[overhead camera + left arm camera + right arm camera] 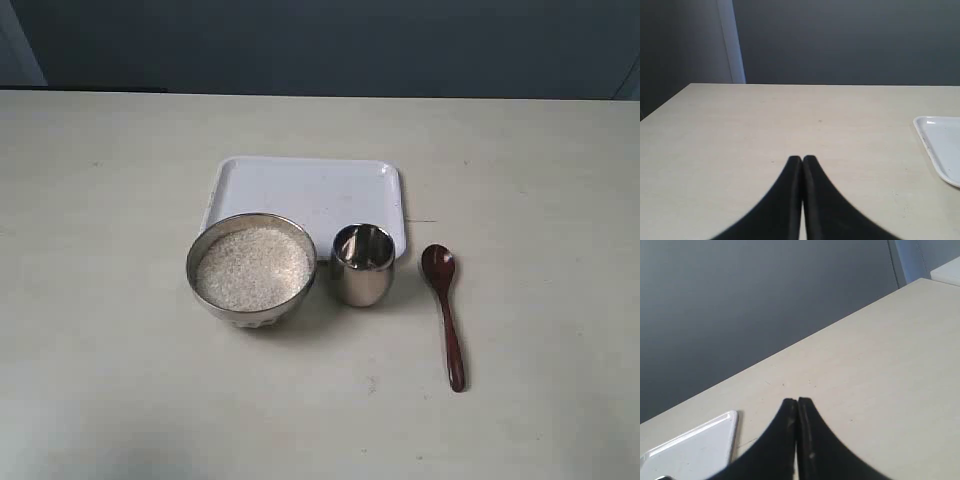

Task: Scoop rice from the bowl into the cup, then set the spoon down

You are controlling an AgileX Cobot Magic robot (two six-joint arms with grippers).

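A: Where does the spoon lie?

B: The spoon (pixel 446 315) lies flat on the table (pixel 100 300), to the right of the cup (pixel 361 287) and apart from it. Its oval head points toward the far side and its handle runs toward the near edge.

A: And the rest?

B: The bowl (pixel 193 262) stands to the left of the cup, just beside it, and the rice (pixel 252 268) fills it almost to the rim. Both stand at the near edge of a white tray (pixel 310 185). Whether they rest on the tray or on the table just in front of it cannot be told.

A: What of the left gripper?

B: The left gripper (pixel 802 159) is clenched, its two dark fingers pressed together with nothing between them. Past its tips there is bare table, and a corner of the tray off to one side.

A: And the right one?

B: The right gripper (pixel 797 401) is pressed closed in the same way and grasps nothing. Beyond its tips lies plain table, with an edge of the tray beside them.

A: So how does the spoon sit relative to them?

B: It is in neither gripper's grasp. It lies on the right of the exterior view, the side where the right arm works. How near either gripper is to it cannot be told, since the wrist views take in only table and tray.
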